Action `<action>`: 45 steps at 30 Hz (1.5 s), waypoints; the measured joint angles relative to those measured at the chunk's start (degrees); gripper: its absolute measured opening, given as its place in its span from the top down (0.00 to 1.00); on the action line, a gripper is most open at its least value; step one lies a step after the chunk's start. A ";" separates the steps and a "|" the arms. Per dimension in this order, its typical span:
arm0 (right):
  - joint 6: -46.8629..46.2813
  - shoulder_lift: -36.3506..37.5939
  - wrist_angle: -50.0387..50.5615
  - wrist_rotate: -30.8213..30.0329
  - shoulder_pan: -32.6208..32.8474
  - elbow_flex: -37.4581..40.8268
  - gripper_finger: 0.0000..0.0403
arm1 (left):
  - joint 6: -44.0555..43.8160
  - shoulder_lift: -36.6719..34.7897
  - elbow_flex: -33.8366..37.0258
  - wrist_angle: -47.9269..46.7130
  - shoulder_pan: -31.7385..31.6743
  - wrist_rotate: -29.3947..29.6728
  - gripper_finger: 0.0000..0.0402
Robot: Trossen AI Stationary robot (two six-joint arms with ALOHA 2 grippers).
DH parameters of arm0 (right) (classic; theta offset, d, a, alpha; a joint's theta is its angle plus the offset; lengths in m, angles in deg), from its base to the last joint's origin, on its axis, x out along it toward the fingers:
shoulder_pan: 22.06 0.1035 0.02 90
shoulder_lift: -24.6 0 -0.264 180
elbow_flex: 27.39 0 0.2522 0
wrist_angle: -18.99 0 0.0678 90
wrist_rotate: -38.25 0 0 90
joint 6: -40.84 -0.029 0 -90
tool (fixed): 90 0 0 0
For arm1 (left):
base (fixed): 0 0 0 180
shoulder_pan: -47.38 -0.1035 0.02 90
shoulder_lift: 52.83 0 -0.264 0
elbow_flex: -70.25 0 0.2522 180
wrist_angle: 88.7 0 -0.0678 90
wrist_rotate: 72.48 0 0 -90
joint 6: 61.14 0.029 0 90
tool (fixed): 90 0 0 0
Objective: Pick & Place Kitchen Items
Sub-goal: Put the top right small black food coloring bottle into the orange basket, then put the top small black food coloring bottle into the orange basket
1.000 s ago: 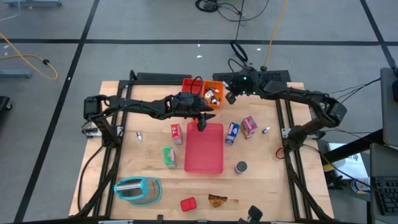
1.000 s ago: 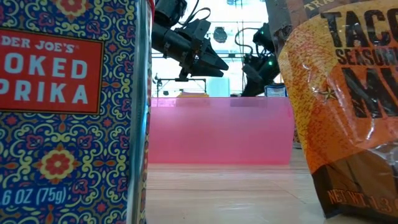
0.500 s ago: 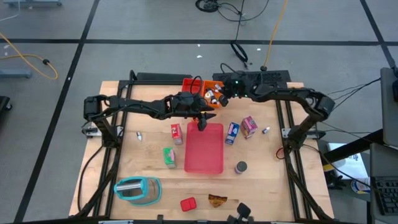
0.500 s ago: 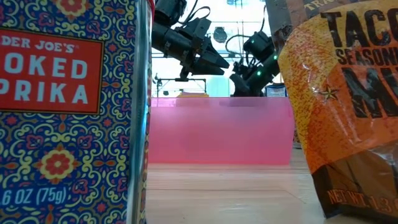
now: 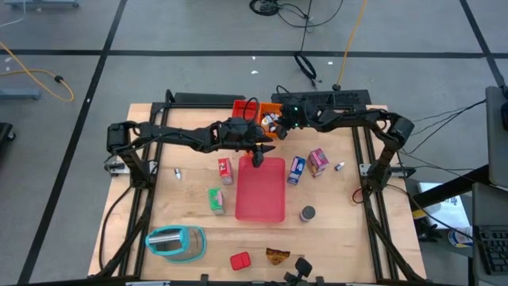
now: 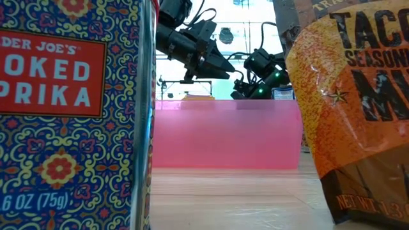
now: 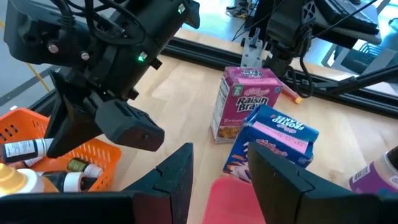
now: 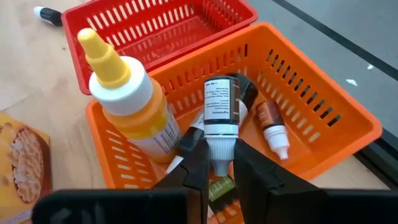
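The orange bin (image 8: 298, 118) is crowded: a yellow squeeze bottle (image 8: 134, 112) and small dark bottles (image 8: 272, 127) fill it, while the red bin (image 8: 168, 31) at its nine o'clock has room.

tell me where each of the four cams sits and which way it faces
High: overhead, straight down on the table; both arms show.
Low: at tabletop height between a paprika tin and a taco packet, facing the pink tray; both arms beyond it.
Left wrist: past the left gripper at two cereal boxes.
Right wrist: down into the orange bin; right gripper clamps a small bottle.
Shared: both wrist views show the orange bin.
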 joint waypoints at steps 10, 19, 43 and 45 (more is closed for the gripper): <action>0.31 -0.05 -0.88 -0.12 -0.01 0.00 0.72 | 0.10 0.00 0.00 -0.04 -0.02 2.32 0.62; 0.52 0.64 -0.79 -0.22 -0.01 0.00 0.62 | 0.48 -5.34 0.04 -10.94 -0.13 7.25 0.62; 0.48 7.61 0.01 -0.04 3.80 0.12 0.61 | -4.75 -20.59 9.28 -49.39 -14.54 25.53 0.62; 0.58 9.09 -0.37 -0.02 4.82 0.33 0.61 | -4.02 -20.61 11.58 -47.32 -16.74 22.94 0.62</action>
